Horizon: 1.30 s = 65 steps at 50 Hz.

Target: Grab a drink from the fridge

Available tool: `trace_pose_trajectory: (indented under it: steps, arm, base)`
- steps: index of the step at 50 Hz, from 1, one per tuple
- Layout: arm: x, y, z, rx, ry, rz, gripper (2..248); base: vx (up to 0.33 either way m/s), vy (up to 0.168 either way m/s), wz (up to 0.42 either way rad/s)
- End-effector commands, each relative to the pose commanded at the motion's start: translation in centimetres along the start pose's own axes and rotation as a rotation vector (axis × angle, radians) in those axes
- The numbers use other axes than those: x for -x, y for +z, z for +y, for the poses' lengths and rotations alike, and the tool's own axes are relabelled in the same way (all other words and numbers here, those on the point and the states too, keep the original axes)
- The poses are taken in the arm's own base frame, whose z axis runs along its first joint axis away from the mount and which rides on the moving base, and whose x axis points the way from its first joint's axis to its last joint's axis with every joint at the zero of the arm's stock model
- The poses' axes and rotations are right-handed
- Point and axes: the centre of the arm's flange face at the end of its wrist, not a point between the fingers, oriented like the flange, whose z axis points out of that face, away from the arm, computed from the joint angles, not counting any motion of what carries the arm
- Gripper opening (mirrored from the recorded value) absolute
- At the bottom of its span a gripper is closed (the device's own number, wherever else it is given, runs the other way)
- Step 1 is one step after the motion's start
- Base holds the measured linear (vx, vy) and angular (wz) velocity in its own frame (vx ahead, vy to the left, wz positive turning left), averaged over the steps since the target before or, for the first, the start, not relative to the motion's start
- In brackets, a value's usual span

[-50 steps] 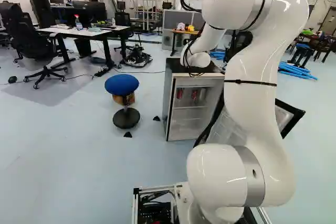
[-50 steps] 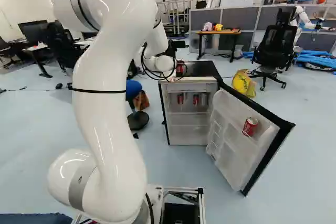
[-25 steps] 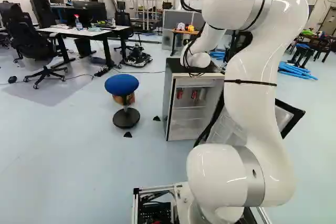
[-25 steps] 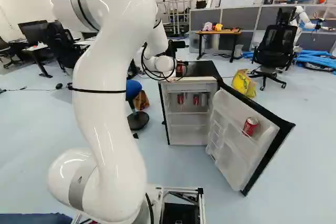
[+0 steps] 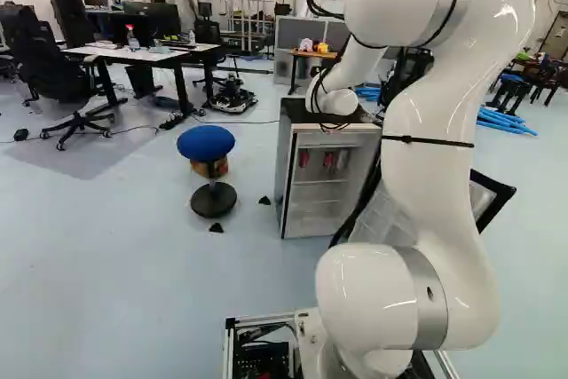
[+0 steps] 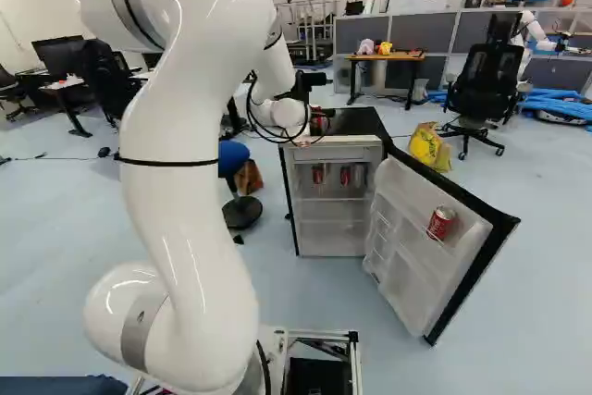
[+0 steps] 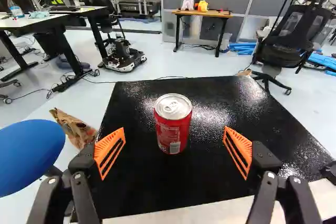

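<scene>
Fridge (image 6: 335, 238) at the centre of the right base view, door (image 6: 402, 265) open toward the right. Gripper (image 6: 303, 88) in the upper middle, its 2 fingers wide apart. Drink can (image 7: 173, 129) upright on the black fridge top (image 7: 210, 182), between the orange pads (image 7: 110, 150), clear of both. 2 red cans (image 6: 318, 174) inside the fridge; 1 door can (image 6: 441, 223), right of centre.

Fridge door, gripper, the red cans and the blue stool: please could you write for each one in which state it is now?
Fridge door: open, swung wide.
Gripper: open, fingers either side of the can, not gripping.
Can on fridge top: upright; sealed or not, I cannot say surely.
Cans inside fridge: on a shelf.
Can in door: on the door's shelf.
Blue stool: upright.
</scene>
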Motion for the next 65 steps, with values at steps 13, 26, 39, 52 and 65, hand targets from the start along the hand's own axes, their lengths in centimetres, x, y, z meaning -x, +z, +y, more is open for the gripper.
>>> trace_pose_trajectory:
  steps: [13,26,39,52,65]
  arm:
    - [0.8,-2.4,0.5,0.008,0.004,-0.036,247]
    - [1.9,-4.7,1.4,0.017,-0.001,-0.097,247]
    - [1.7,-7.5,2.7,0.04,0.007,-0.099,247]
    - [1.2,-10.3,4.0,0.068,0.018,-0.083,247]
    - [0.8,-13.0,5.4,0.099,0.029,-0.08,247]
  base:
    - [0.0,0.0,0.0]
    - [0.0,0.0,0.0]
    - [0.0,0.0,0.0]
    - [0.0,0.0,0.0]
    - [0.0,0.0,0.0]
